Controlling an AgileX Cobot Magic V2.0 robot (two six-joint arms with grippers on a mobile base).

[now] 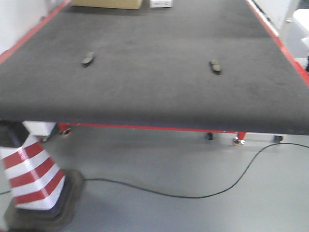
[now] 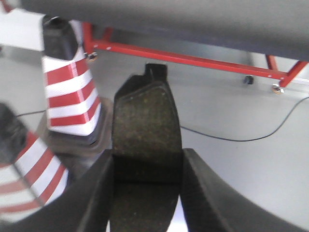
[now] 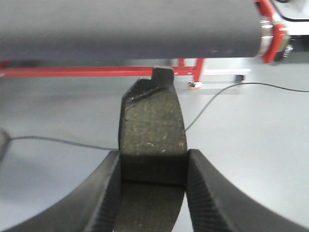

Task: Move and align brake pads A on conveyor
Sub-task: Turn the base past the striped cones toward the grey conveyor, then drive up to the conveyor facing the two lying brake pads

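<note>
Two brake pads lie on the dark felt conveyor (image 1: 154,92) in the front view, one at the left (image 1: 88,59) and one at the right (image 1: 215,66). No gripper shows in that view. In the left wrist view my left gripper (image 2: 147,166) is shut on a brake pad (image 2: 145,125) that stands up between its fingers, below the conveyor (image 2: 193,19) edge and over the floor. In the right wrist view my right gripper (image 3: 152,164) is shut on another brake pad (image 3: 152,130), also held below the belt's front edge (image 3: 125,29).
A red-and-white striped cone (image 1: 31,176) stands on the floor at the conveyor's left front corner, also in the left wrist view (image 2: 70,92). A black cable (image 1: 193,193) runs across the grey floor. Red frame bars (image 2: 193,60) and castors sit under the belt. Boxes (image 1: 108,4) stand at the far end.
</note>
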